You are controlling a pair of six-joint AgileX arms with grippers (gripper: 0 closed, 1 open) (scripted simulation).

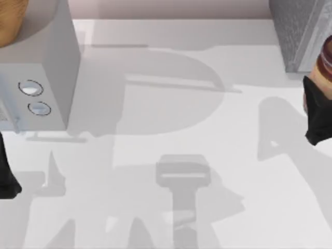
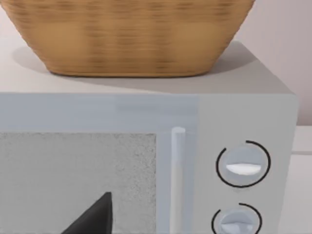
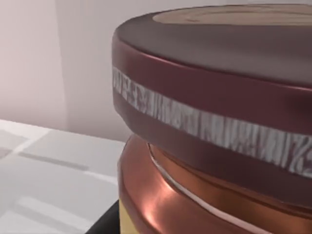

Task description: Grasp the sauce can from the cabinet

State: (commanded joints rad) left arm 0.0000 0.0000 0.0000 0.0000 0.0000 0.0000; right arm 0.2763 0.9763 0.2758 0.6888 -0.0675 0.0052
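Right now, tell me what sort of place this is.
Probably a rendered kitchen-like tabletop: a microwave-like box with two knobs carries a woven basket, and a sauce can sits beside a speckled cabinet.

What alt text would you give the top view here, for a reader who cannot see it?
At the table's right edge, my right gripper sits against the sauce can, just below the speckled grey cabinet. At the left stands a light grey box with two round knobs and a basket on top; my left arm is parked below it.

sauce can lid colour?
Dark maroon rim with a brown centre, on the short orange-sided sauce can; clearest in the right wrist view.
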